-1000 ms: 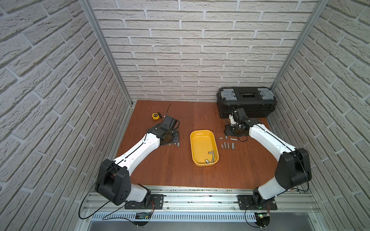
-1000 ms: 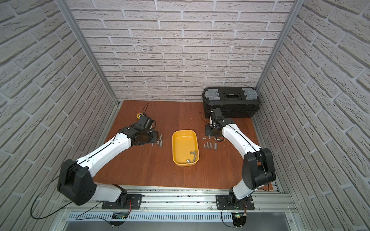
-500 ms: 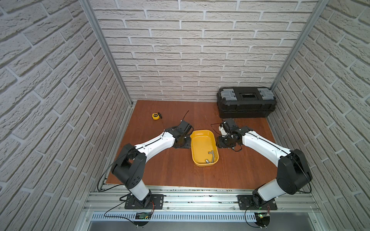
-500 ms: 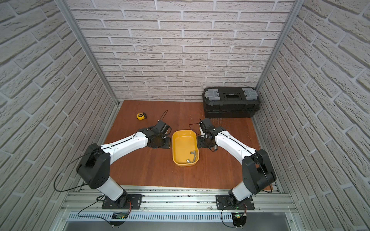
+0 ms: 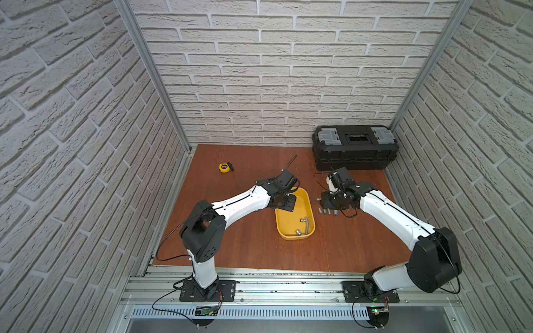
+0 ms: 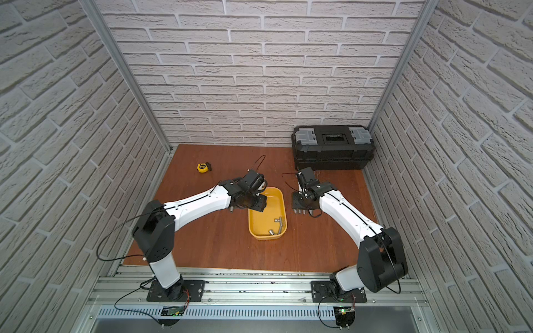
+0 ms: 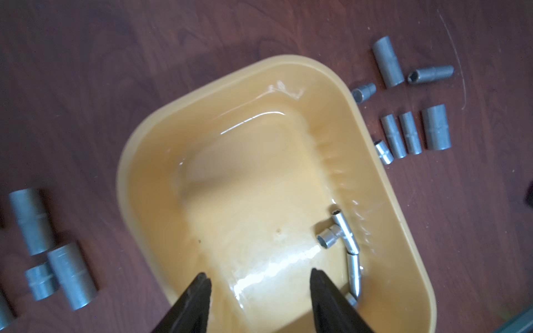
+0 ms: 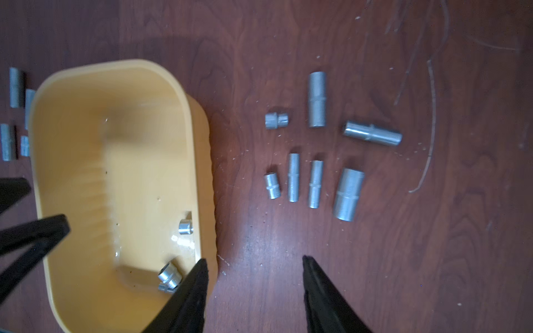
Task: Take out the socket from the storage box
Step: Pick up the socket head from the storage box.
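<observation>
Both arms have swung inward over the last second. The left gripper, earlier out on its own side of the brown wooden table, now hangs above the far end of the shallow yellow plastic storage box. The right gripper has come away from the big black plastic toolbox and hovers just beside the box's right wall, over the grey metal sockets laid in rows on the table. The box has not shifted. Both pairs of jaws stand spread and hold nothing, which suits the left arm for coming down around a small part. The right arm looks parked outside the rim, probably to leave the interior free. The short silver metal socket lies on the box's floor at the near end, close to the right wall and touching a slim silver metal tube. Nothing is lifted out yet, and the left gripper must travel toward the near end before it closes.
</observation>
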Available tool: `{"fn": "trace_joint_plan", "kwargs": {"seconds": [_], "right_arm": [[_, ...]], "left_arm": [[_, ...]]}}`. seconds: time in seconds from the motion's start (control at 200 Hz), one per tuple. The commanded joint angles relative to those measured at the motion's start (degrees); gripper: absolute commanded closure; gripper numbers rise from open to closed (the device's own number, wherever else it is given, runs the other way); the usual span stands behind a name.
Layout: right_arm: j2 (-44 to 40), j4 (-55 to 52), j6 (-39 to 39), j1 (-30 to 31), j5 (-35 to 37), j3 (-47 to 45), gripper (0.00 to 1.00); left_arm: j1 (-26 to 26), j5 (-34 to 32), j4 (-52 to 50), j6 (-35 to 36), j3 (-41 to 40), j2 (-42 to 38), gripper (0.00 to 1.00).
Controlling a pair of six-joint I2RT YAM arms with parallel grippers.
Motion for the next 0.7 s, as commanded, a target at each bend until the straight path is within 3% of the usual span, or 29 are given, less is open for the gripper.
{"fn": "trace_joint_plan", "kwargs": {"seconds": [0.0, 0.135, 0.34, 0.695], "right_arm": [[-3.0, 0.9, 1.1, -2.8, 0.1, -1.4, 0.46], [-4.8, 0.6, 0.8, -6.3, -0.8, -3.3, 0.46], [-6.3, 1.4, 0.6, -10.1, -2.8, -5.8, 0.46], [-5.9, 2.0, 0.2, -11.4, -4.6, -7.0, 0.46]], "left_arm": [[-1.6, 2.2, -1.7, 4.4, 2.5, 3.6, 0.43], [-3.0, 4.0, -1.3, 7.5, 4.5, 7.5, 0.48], [-5.1, 5.1, 0.6, 13.1, 6.1, 10.6, 0.48], [-7.6, 5.5, -4.0, 20.4, 11.1, 15.0, 0.48]]}}
